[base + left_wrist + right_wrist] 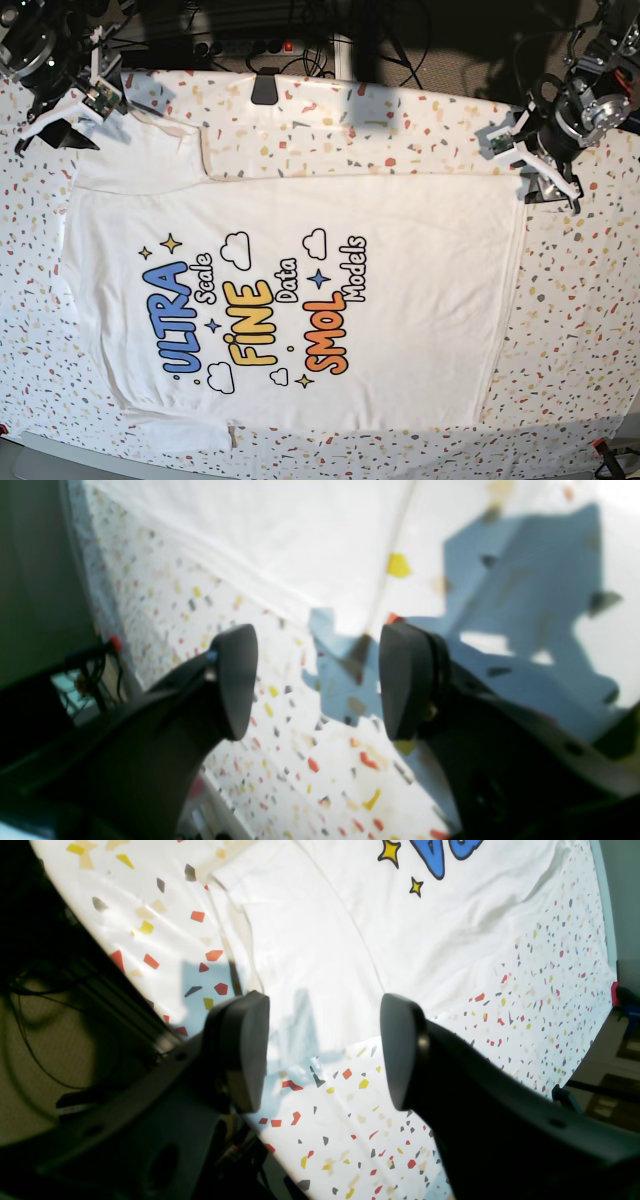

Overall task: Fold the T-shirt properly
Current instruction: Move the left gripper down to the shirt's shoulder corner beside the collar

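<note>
In the left wrist view, the left claw (315,682) hangs with its two dark pads apart and nothing between them, above the white speckled terrazzo surface (320,760), right at a straight edge of the large white cotton T-shirt (280,545). In the right wrist view, the right claw (322,1052) is likewise spread and empty, poised over the shirt's sleeve region (300,955), where the cloth meets bare surface. The base view shows the T-shirt (300,300) lying flat, print side up, spread almost fully with only small creases; both claws sit near its upper corners. No fold looks made yet, so the whole folding sequence appears to remain.
</note>
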`<move>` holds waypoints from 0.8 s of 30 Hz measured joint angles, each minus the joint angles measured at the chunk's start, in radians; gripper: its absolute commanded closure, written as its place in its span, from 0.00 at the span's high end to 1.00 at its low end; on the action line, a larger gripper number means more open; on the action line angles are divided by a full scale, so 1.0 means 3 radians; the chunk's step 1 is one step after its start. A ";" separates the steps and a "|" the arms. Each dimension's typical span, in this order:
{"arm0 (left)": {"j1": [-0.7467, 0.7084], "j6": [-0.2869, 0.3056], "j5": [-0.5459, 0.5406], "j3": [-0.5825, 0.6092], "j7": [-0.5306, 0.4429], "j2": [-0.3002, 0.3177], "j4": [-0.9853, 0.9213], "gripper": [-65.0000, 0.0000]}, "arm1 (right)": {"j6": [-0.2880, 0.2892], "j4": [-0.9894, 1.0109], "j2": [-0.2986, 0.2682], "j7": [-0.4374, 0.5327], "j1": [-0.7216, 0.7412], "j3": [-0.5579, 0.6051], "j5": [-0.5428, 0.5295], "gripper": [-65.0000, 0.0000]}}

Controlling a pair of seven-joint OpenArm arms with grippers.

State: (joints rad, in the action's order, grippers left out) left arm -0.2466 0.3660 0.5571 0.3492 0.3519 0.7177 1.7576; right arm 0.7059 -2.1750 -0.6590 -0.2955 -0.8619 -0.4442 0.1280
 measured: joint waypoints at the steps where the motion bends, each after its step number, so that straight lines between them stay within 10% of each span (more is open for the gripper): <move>1: 0.0010 -0.0003 0.0001 0.0045 -0.0005 0.0000 -0.0006 0.57 | -0.0003 0.0000 0.0000 -0.0003 0.0000 0.0000 0.0000 0.55; 24: 0.0240 -0.0090 0.0031 0.0154 -0.0290 -0.0025 -0.0253 0.57 | -0.0095 0.0000 0.0000 -0.0065 0.0000 0.0000 0.0001 0.55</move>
State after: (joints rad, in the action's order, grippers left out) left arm -0.1745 0.3389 0.5663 0.3954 0.2649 0.7101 1.6817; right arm 0.6773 -2.1750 -0.6590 -0.3149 -0.8619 -0.4442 0.1284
